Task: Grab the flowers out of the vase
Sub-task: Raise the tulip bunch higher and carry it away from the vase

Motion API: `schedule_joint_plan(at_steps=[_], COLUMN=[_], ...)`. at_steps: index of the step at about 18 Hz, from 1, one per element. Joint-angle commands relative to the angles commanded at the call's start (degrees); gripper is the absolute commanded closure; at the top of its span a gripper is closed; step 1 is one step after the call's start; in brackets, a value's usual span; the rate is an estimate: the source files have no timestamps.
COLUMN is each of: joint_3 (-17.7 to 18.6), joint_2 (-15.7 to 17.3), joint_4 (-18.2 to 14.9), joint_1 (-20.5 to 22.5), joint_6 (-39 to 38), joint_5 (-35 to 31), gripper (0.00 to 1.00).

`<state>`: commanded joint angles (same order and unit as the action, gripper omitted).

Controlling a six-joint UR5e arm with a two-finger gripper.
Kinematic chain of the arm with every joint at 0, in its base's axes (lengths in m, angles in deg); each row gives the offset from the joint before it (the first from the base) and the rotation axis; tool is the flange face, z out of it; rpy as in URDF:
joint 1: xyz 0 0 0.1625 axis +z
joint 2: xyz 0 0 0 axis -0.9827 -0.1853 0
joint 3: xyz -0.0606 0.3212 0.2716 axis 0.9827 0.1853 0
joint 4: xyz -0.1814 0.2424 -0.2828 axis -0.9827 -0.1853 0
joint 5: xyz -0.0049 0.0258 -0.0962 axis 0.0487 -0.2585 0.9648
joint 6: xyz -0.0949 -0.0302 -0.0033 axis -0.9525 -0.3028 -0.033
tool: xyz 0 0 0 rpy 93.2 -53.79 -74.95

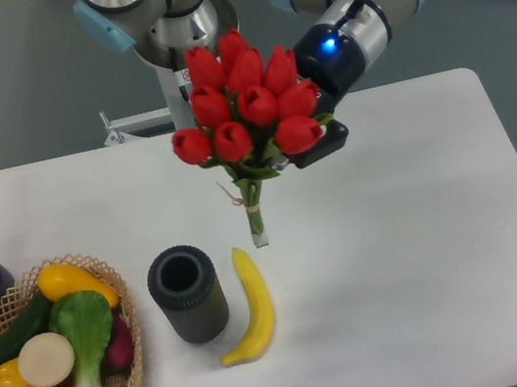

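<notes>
Hanging clear above and right of the vase (187,293), the flowers (246,106) are clamped by the gripper (302,146) among the leaves; if that hold loosens, the bunch could be dropped.

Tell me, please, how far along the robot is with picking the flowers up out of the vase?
Finished. Done: the flowers are out of the vase, whose opening shows empty; the tied stem ends hang clear, up and to its right, near the banana. In hand: the gripper is clamped on the bunch just under the blooms. Left: nothing of the pick itself beyond holding on.
</notes>
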<state>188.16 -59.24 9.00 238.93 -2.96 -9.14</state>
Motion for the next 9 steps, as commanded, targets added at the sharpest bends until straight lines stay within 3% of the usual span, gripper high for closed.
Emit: schedule_joint_plan(at_steps=[9], joint_3=[3.16], joint_2=[1.76], joint_4=[0.0], joint_1=[1.58], joint_6=[1.32], joint_5=[-0.88], gripper=[0.55])
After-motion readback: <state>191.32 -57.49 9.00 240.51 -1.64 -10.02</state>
